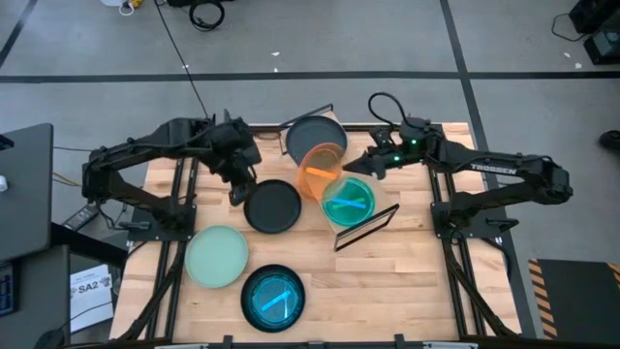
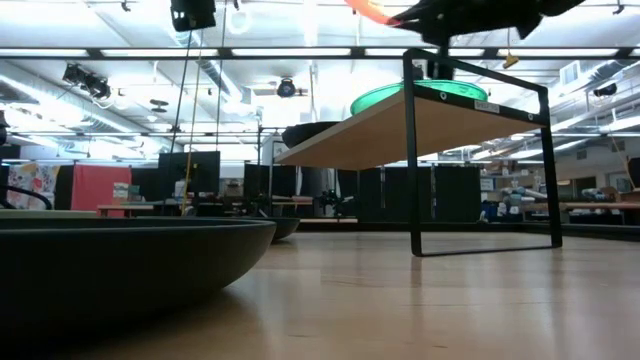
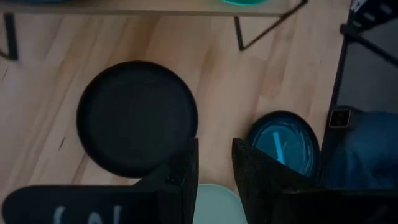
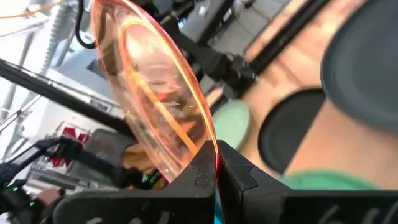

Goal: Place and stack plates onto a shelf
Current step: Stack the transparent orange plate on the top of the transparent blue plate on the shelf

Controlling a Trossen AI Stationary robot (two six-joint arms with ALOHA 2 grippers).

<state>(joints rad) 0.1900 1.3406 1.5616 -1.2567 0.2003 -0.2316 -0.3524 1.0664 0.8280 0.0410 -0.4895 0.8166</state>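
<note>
Right gripper (image 1: 360, 167) over the pale wood shelf board with thin black wire end frames (image 1: 366, 229), jaws pressed together on the rim of a translucent orange round plate (image 1: 320, 172). Right wrist view: orange plate (image 4: 149, 93) held tilted on edge, rim pinched between the two dark fingers (image 4: 239, 174). In the low view the plate shows only as an orange sliver (image 2: 370, 8) above the shelf (image 2: 400, 130).

On the shelf: bright green round plate with a teal inside (image 1: 349, 201), near the shelf's end closest to the table's front edge; from the low view its green rim (image 2: 420, 97) sits flat on the board. Dark grey round plate (image 1: 315, 136) at the shelf's far end, toward the table's back edge. The orange plate overlaps both from above.

Left gripper (image 1: 235, 194) near the table's back-left part, just beside the rim of a matte black round plate (image 1: 272, 206) that lies flat on the slatted wooden tabletop (image 1: 407, 281). Left wrist view: the fingers (image 3: 183, 177) stand a little apart, nothing between them; black plate (image 3: 137, 118) just beyond the tips, not gripped.

Pale green round plate (image 1: 217, 255) flat on the tabletop toward the front-left. Dark-rimmed teal round plate with a lighter centre stripe (image 1: 273, 297) at the table's front edge, just beside the pale green one. Both also show in the left wrist view: teal plate (image 3: 283, 146), pale green edge (image 3: 217, 205).

Low view: a dark plate rim (image 2: 120, 260) fills the near foreground.
</note>
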